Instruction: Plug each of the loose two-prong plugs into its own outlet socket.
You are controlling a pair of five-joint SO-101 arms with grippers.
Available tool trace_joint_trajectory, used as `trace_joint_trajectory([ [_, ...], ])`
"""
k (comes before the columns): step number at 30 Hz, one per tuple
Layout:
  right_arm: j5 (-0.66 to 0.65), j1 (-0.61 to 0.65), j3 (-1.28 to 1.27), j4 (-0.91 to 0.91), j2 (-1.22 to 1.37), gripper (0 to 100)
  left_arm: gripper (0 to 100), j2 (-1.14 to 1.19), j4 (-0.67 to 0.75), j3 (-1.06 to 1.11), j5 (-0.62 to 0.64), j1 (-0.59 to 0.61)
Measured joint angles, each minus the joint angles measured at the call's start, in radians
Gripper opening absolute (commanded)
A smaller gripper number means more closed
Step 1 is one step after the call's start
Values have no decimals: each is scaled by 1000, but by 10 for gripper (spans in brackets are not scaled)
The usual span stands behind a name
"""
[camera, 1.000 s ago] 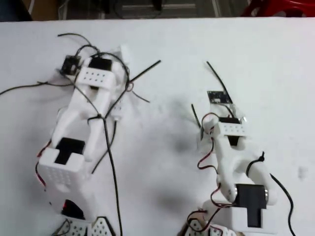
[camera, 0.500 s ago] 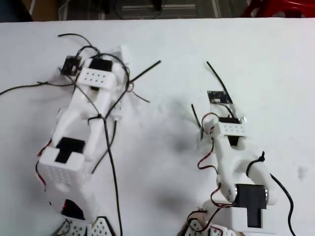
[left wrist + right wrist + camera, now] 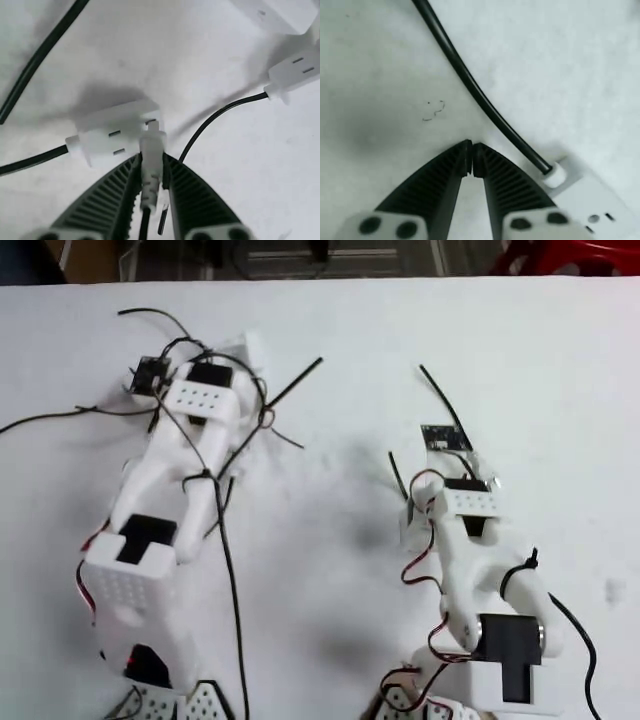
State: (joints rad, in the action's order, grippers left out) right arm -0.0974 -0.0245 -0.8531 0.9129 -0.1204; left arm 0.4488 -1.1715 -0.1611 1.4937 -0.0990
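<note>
My left gripper (image 3: 151, 159) is shut on a white two-prong plug (image 3: 151, 150) whose black cord runs back between the fingers. The plug's tip touches one end of a white outlet socket (image 3: 112, 136) lying on the table; I cannot tell whether the prongs are inside. A second white socket (image 3: 294, 73) on a black cord lies farther off. My right gripper (image 3: 471, 159) is shut on nothing, just above the bare table beside a black cord (image 3: 470, 85) that ends in a white outlet block (image 3: 587, 200). From above, the left arm (image 3: 190, 410) covers its gripper.
The white table (image 3: 330, 540) carries tangled black cords (image 3: 225, 570) around the left arm. Another white block (image 3: 280, 12) lies beyond the second socket. A small circuit board (image 3: 445, 437) sits ahead of the right arm (image 3: 465, 515). Open tabletop lies between the arms and at far right.
The left arm has shifted slightly to the right, and the cords draped on it moved with it. The right arm has kept still.
</note>
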Motion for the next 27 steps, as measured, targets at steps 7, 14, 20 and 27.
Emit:
trace_joint_trajectory([
  [7,0,0,0,0,0,19,24,2,-114,-26,-2,2],
  [14,0,0,0,0,0,19,24,5,-184,-31,-2,44],
  [20,0,2,0,0,0,19,24,-3,-181,12,-61,58],
  [27,0,3,0,0,0,19,24,-5,-107,135,-120,101],
])
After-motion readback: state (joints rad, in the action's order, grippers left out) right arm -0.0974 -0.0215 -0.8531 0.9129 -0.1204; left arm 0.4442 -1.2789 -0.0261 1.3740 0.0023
